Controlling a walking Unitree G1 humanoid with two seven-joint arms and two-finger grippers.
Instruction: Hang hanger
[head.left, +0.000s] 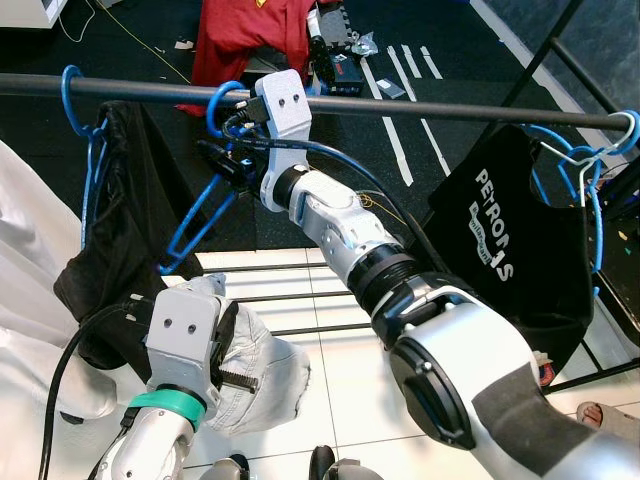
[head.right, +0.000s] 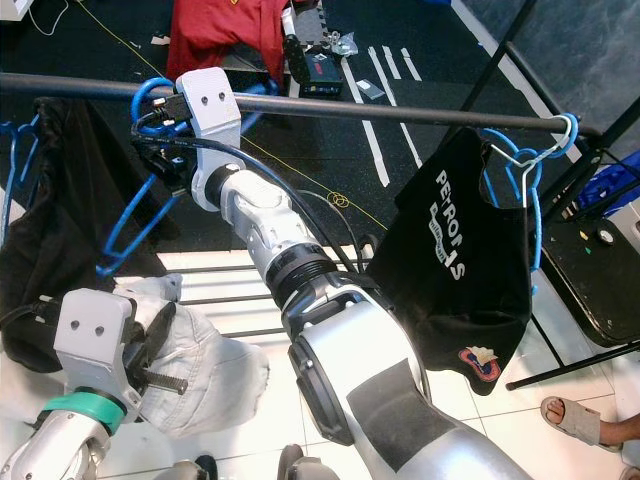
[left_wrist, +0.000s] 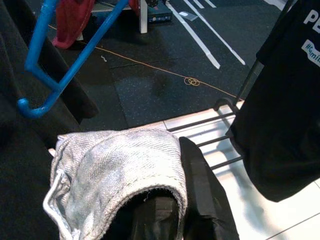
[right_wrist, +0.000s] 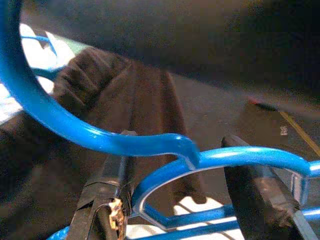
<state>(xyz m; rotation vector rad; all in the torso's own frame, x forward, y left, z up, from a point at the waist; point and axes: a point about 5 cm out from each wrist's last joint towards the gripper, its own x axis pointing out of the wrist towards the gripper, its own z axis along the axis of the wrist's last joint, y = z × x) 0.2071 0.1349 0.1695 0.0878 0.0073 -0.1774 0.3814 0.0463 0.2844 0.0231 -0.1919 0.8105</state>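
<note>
Black rubber flooring with white tape lines gives way, nearer the robot, to pale tiles; a dark clothes rail spans the scene above a low rack of black bars. The right gripper is raised to the rail and holds a blue hanger at its neck: in the right wrist view the two black fingers stand on either side of the blue wire just below the hook, apparently clamped on it. The hanger's hook curls up at the rail, though whether it already rests over the bar cannot be told; the hanger's body slopes down toward the robot's left. The left gripper sits low, its fingers closed on a light grey garment. A black printed shirt hangs on another blue hanger well apart toward the rail's right end, and a dark garment hangs at the left end. Judged stage: seating the hook on the rail. The next move would call for lowering the hook fully over the bar, then parting the fingers without dragging the hanger off.
</note>
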